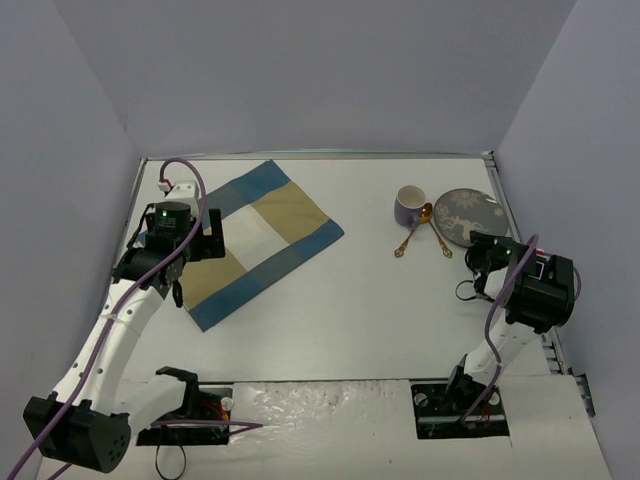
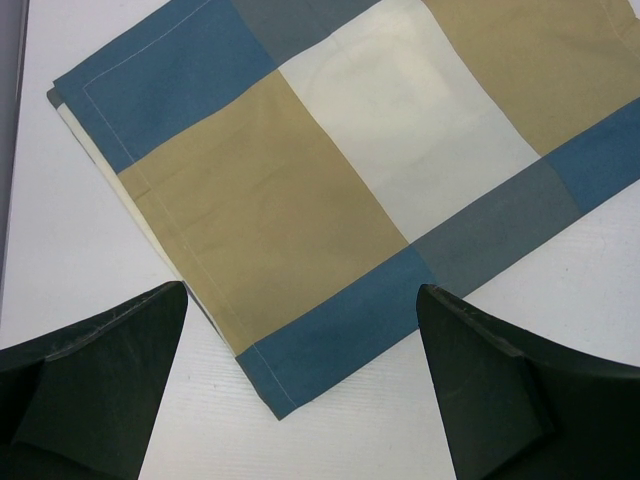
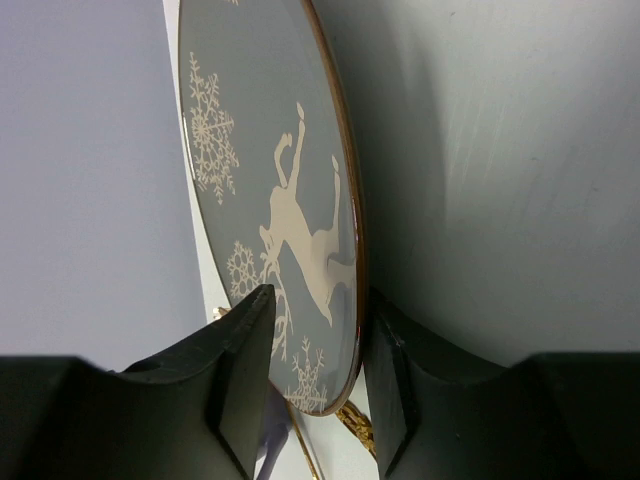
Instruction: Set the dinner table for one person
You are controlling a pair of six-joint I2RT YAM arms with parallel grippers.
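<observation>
White and matte, the desk (image 1: 380,310) spreads across nearly the whole top view. On its left half a blue, tan and cream placemat (image 1: 255,240) lies askew, and my left gripper (image 2: 302,290) hangs over its edge with jaws wide apart. At the far right sit a mug (image 1: 408,207), two gold spoons (image 1: 410,238) and a grey reindeer plate (image 1: 470,212). My right gripper (image 3: 322,295) straddles the plate's rim, fingers close on both faces; I cannot tell whether they clamp it.
</observation>
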